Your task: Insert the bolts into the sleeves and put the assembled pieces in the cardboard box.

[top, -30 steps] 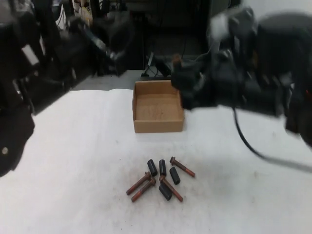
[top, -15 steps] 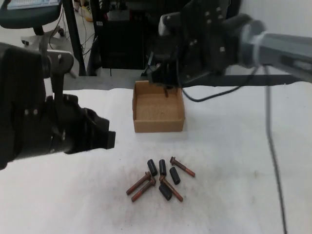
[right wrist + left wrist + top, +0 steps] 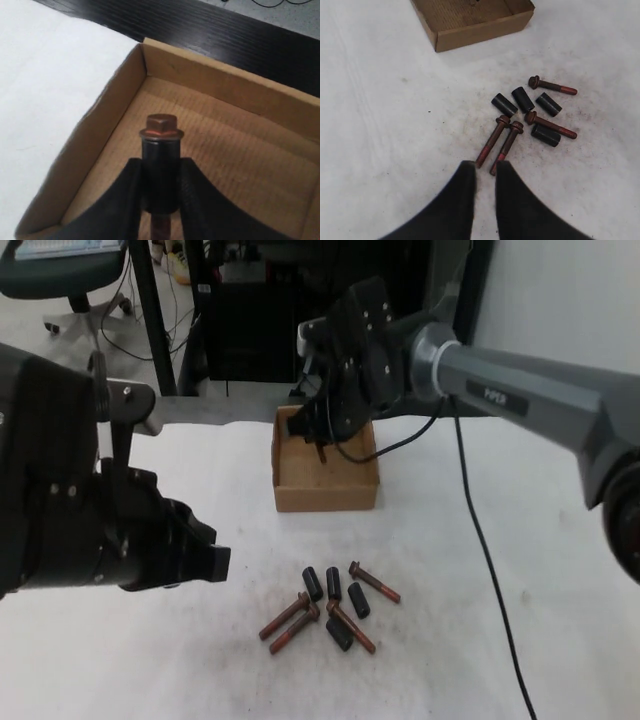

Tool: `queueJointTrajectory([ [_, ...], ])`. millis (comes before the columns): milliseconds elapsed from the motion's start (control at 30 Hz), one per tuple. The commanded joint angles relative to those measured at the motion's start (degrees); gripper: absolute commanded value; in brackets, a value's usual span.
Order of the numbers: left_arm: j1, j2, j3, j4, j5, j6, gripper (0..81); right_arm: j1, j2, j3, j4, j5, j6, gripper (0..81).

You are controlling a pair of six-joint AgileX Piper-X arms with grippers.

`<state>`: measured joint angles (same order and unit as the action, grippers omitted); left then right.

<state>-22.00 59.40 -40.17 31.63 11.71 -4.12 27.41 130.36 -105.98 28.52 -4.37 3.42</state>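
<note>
My right gripper is shut on a black sleeve with a reddish bolt through it, the bolt head on top. It holds this piece inside the open top of the cardboard box; in the high view the right gripper hangs over the box. Several loose bolts and several black sleeves lie in a pile in front of the box. My left gripper hovers just short of two parallel bolts, fingers nearly together with nothing between them.
The bench top is a white cloth with bare room on both sides of the pile. The left arm's bulk fills the near left. A cable trails from the right arm across the right side.
The right arm has swung in and lowered the assembled piece over the box. The left arm has drawn back from up beside the box and settled near the pile.
</note>
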Motion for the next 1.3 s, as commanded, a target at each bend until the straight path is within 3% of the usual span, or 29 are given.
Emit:
queueJointTrajectory([
  [0, 0.1, -0.9, -0.7, 0.3, -0.6, 1.2, 14.6, -0.7, 0.4, -1.2, -0.4, 1.4, -0.5, 0.1],
  [67, 0.1, -0.9, -0.7, 0.3, -0.6, 1.6, 14.6, -0.9, 0.4, -1.2, -0.4, 1.4, -0.5, 4.8],
  [233, 0.1, -0.9, -0.7, 0.3, 0.6, 1.6, 14.6, -1.7, 0.2, -3.0, -0.4, 0.6, -0.5, 32.2],
  [300, 0.1, -0.9, -0.7, 0.3, 2.7, 2.3, 14.6, -1.9, -0.3, -3.9, -0.2, 0.6, -0.5, 35.7],
  [633, -0.4, -0.9, -0.7, -0.3, 5.6, 5.6, 14.6, -2.0, -7.8, -5.1, 8.3, -1.6, -0.4, 26.0],
  [700, -1.3, -0.1, -0.7, -0.6, 6.4, 8.0, 14.6, -2.0, -10.8, -5.1, 14.9, -1.6, -0.4, 18.6],
  [800, -3.7, 3.2, -0.7, -0.7, 6.3, 12.0, 14.6, -2.2, -15.2, -4.8, 24.6, -2.0, -1.1, 0.5],
  [933, -7.3, 11.3, -1.9, -2.5, 4.2, 13.1, 13.9, -2.2, -21.0, -3.3, 32.4, -2.0, -3.1, 0.6],
  [1033, -9.0, 18.6, -6.1, -2.6, 1.9, 13.1, 7.2, -2.2, -25.7, -0.6, 35.7, -2.0, -3.4, 0.6],
  [1100, -9.4, 22.8, -9.4, -2.6, 0.3, 13.1, 1.1, -2.4, -29.1, 2.4, 37.0, -2.0, -3.4, 0.6],
  [1267, -9.3, 31.5, -18.0, -2.7, -4.4, 14.2, 0.2, -2.6, -40.6, 12.6, 37.4, -2.0, -3.4, 0.6],
])
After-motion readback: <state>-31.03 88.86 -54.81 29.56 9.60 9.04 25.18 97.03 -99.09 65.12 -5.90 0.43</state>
